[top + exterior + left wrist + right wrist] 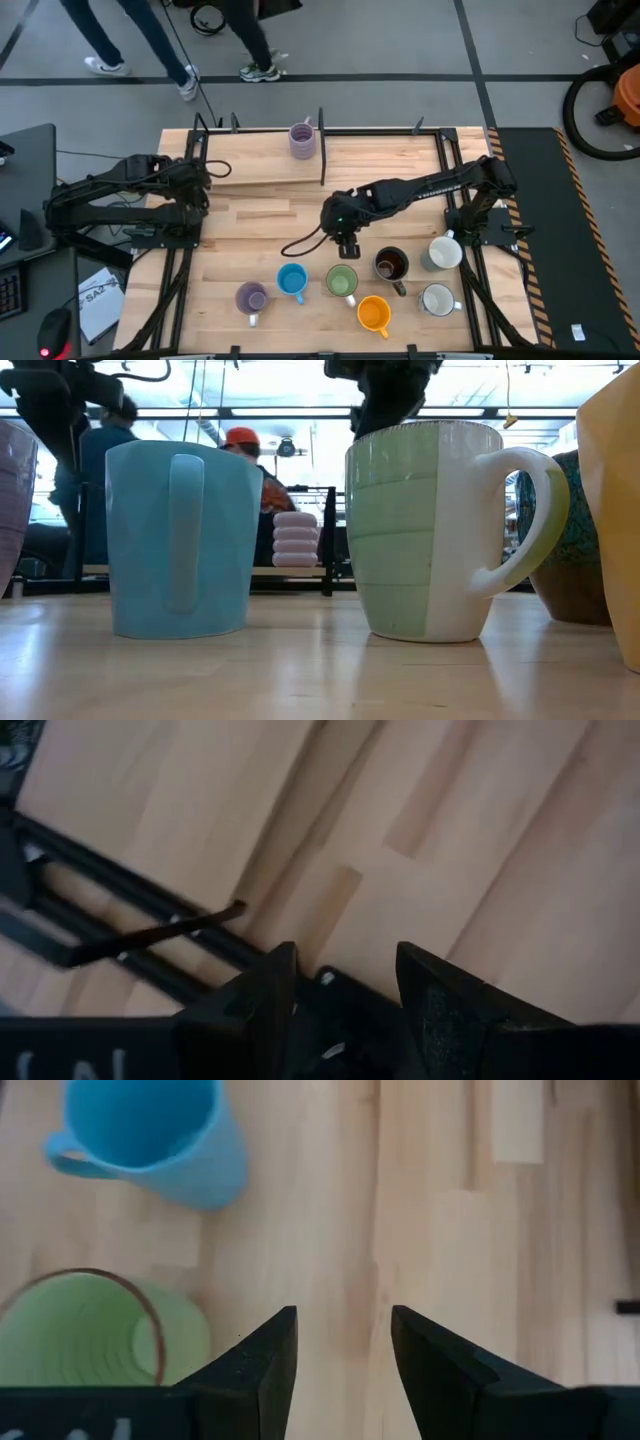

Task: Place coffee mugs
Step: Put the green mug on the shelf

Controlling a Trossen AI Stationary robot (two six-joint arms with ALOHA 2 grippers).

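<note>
Several coffee mugs stand upright near the table's front edge: lilac, blue, green, orange, dark brown and two white. Another lilac mug stands at the far edge. My right gripper hangs open just beyond the green mug, with only bare wood between its fingers; the blue mug lies farther off. My left gripper is open over the table's left edge, holding nothing.
A black rail frame with an upright post borders the table's far part, next to the far lilac mug. A black cable loops out from my right arm above the wood. People stand beyond the far edge. Bare wood lies across the table's middle.
</note>
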